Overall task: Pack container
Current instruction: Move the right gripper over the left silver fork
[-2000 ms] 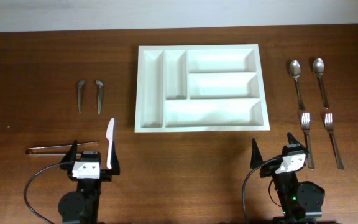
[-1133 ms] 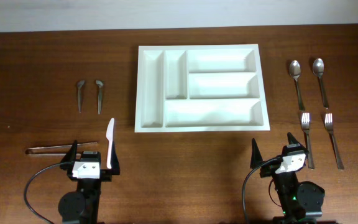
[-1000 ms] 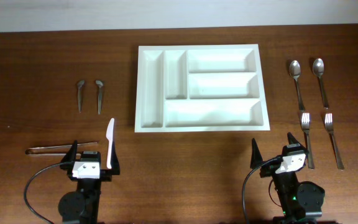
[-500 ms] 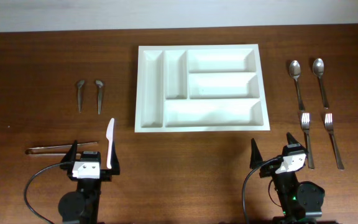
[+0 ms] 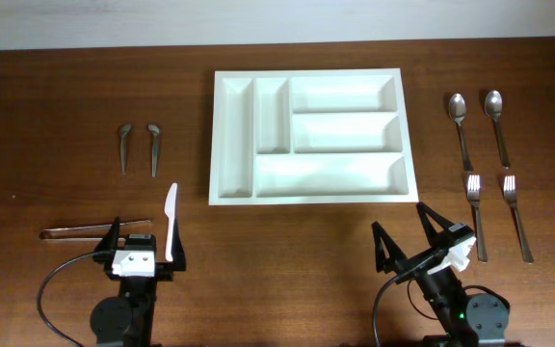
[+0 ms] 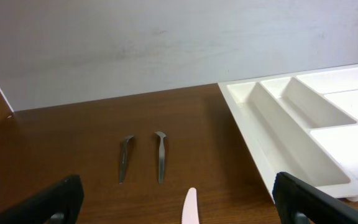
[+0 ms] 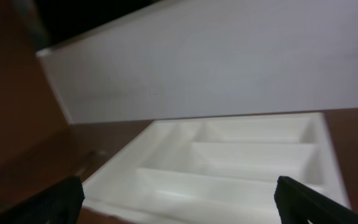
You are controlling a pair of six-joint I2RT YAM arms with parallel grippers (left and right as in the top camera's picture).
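The white cutlery tray (image 5: pixel 326 176) lies at the table's middle back, all five compartments bare. It also shows in the left wrist view (image 6: pixel 248 134) and, blurred, in the right wrist view (image 7: pixel 166 182). My left gripper (image 5: pixel 145 235) is open and empty at the front left, with a white plastic knife (image 5: pixel 170 222) between its fingers on the table; the knife tip shows in the left wrist view (image 6: pixel 190 208). My right gripper (image 5: pixel 405 231) is open and empty at the front right, turned left toward the tray's near right corner.
Two short metal pieces (image 5: pixel 124 146) (image 5: pixel 154 147) lie left of the tray. Metal tongs (image 5: pixel 94 229) lie at the front left. Two spoons (image 5: pixel 461 128) (image 5: pixel 497 123) and two forks (image 5: pixel 475 217) (image 5: pixel 516 217) lie right of the tray.
My right gripper has swung left and turned toward the tray. The left arm and all the utensils have not moved.
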